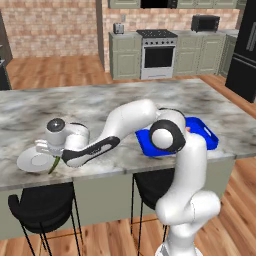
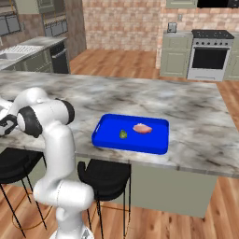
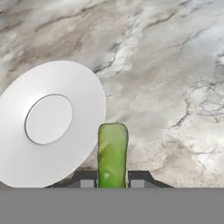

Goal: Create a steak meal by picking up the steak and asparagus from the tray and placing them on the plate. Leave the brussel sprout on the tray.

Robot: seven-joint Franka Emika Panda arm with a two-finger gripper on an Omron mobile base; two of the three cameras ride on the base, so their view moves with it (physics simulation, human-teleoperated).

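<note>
My gripper (image 3: pixel 112 182) is shut on the asparagus (image 3: pixel 112 154), a green stalk that sticks out between the fingertips. The stalk's tip lies just off the rim of the round white plate (image 3: pixel 83 87), which is bare. In the left base view the gripper (image 1: pixel 53 158) hangs over the plate's (image 1: pixel 29 162) right edge, and the asparagus (image 1: pixel 53 166) slants down from it. The blue tray (image 2: pixel 107 126) sits further right on the counter. On it lie the pinkish steak (image 2: pixel 142 128) and the small green brussel sprout (image 2: pixel 123 134).
The marble island counter (image 1: pixel 75 107) carries the plate near its front edge and the tray (image 1: pixel 206 134) to the right. Black stools (image 1: pixel 42 207) stand under the counter's front. A stove (image 1: pixel 158 54) and cabinets line the far wall.
</note>
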